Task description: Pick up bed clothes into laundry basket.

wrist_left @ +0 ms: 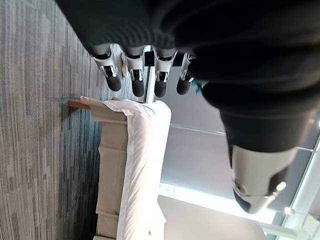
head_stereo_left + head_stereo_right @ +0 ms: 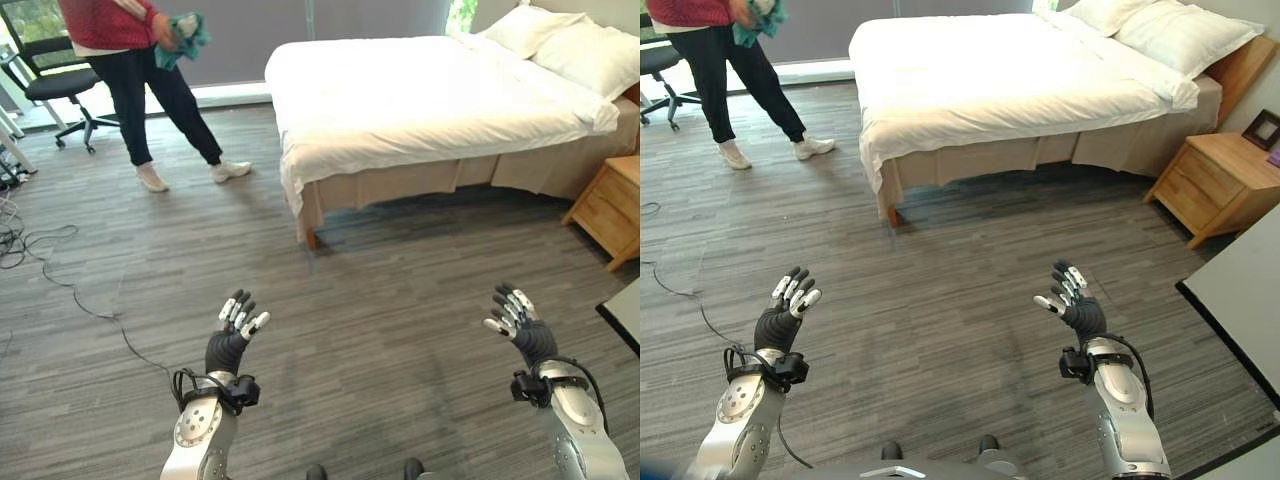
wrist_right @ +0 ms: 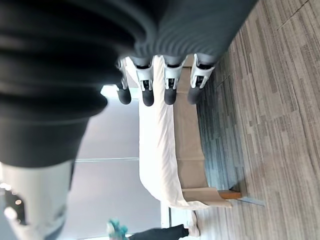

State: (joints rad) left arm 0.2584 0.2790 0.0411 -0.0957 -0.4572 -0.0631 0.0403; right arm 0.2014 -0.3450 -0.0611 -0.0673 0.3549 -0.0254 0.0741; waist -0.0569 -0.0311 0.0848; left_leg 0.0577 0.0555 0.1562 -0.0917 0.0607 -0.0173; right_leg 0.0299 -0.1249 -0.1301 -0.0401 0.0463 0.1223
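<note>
Both hands raised with fingers spread and holding nothing, bed well ahead.
Left hand (image 2: 236, 325) and right hand (image 2: 515, 318) hovered over bare floor (image 2: 370, 300); the teal cloth (image 2: 185, 38), likely light and limp, sat bunched in a person's (image 2: 130, 60) hands far beyond the left hand, beside the bed (image 2: 420, 100); grab a bunched fold.

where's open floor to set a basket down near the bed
Bare floor lies between the bed and both open hands, left hand, right hand. It is tighter by the nightstand, and the person with a teal cloth stands beyond the bed's foot.
</note>
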